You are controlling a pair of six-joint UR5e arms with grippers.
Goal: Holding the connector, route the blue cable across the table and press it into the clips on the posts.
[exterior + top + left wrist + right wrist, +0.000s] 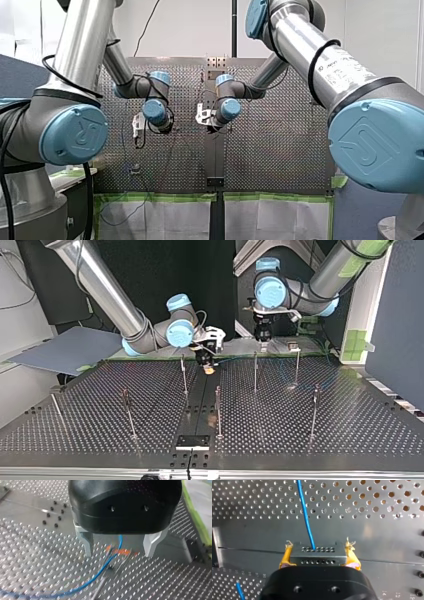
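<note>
The right end effector (318,548) pinches the connector (317,557) between yellow pads. The blue cable (305,515) leaves the connector toward 12 o'clock, straight ahead. In the top view the left end effector (119,553) is at its 2 o'clock, fingers spread, with the cable running between them over the desk (37,555).

The perforated table (340,435) has a smooth dark strip (200,400) down its middle, ending at a small black plate (192,441) on the edge nearest the top view's camera. Green tape (160,197) lines the opposite edge, with white sheets (165,220) just past it. A grey board (65,351) lies beyond that edge's corner at the top view's left.
</note>
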